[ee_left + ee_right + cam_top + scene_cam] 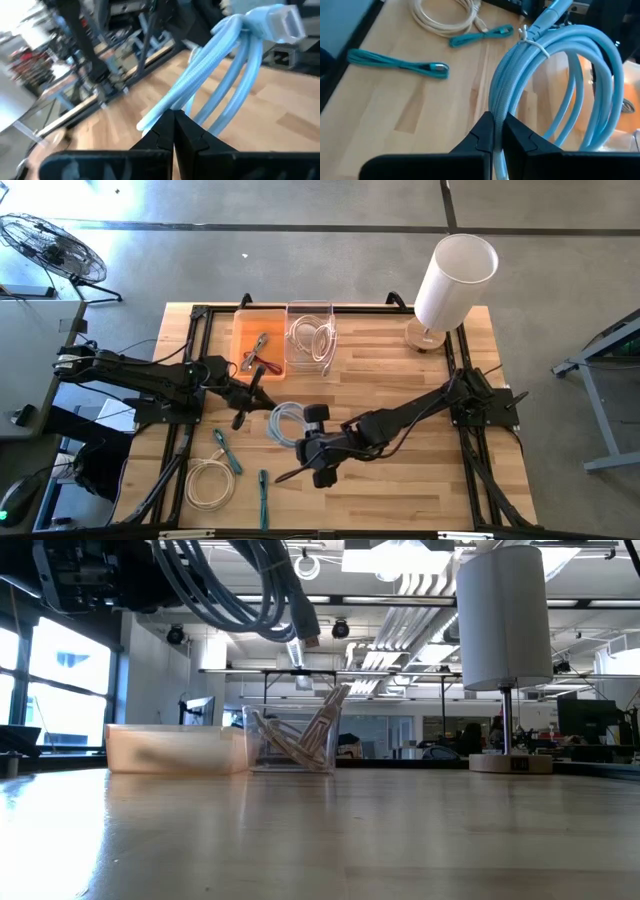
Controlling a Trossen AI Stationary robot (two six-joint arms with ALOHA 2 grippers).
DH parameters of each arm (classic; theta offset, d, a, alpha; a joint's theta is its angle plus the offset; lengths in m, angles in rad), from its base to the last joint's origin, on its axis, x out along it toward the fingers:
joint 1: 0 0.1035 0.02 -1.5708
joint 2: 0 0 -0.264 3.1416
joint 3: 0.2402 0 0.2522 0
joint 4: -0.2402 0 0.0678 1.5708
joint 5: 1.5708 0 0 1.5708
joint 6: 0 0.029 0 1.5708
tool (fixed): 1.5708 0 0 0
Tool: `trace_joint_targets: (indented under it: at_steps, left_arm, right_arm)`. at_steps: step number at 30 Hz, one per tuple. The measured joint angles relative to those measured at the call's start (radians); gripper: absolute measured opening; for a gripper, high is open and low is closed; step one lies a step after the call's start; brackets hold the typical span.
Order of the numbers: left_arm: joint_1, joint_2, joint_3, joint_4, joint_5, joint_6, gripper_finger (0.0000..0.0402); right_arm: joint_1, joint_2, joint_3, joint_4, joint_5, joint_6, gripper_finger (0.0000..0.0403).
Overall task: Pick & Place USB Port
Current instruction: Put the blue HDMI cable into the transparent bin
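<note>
Both grippers, left gripper [174,131] and right gripper [496,131], clamp the light blue cable [287,423]. Best lifted level toward the clear bin [310,340], with both grips kept firm.

White lamp [452,280] upright at the far right corner of the wooden counter [400,370]. Floor fan [52,246] beyond the far left corner. Possibly monitors, blurred, in the room behind.

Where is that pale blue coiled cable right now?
In the high view the pale blue cable hangs above the table's middle, pinched by both the left claw and the right claw, just below the orange tray.
</note>
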Motion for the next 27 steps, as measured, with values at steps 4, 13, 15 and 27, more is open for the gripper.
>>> trace_joint_targets:
  at_steps: [4, 13, 15, 27]
  left_arm:
    - [0.000, -0.001, 0.000, -0.024, -0.032, 0.000, 0.0000]
    - [0.000, -0.001, 0.000, -0.023, -0.001, -0.006, 0.0001]
    - [0.000, -0.001, 0.000, -0.024, 0.027, -0.018, 0.0003]
    - [0.000, -0.001, 0.000, 0.002, 0.024, -0.019, 0.0141]
  right_arm:
    - [0.008, 0.000, 0.000, -0.028, 0.017, 0.025, 0.0009]
    - [0.025, 0.000, 0.000, -0.057, 0.051, 0.046, 0.0009]
    - [0.025, 0.000, 0.000, -0.059, 0.049, 0.057, 0.0009]
    - [0.026, 0.000, 0.000, -0.060, 0.038, 0.061, 0.0009]
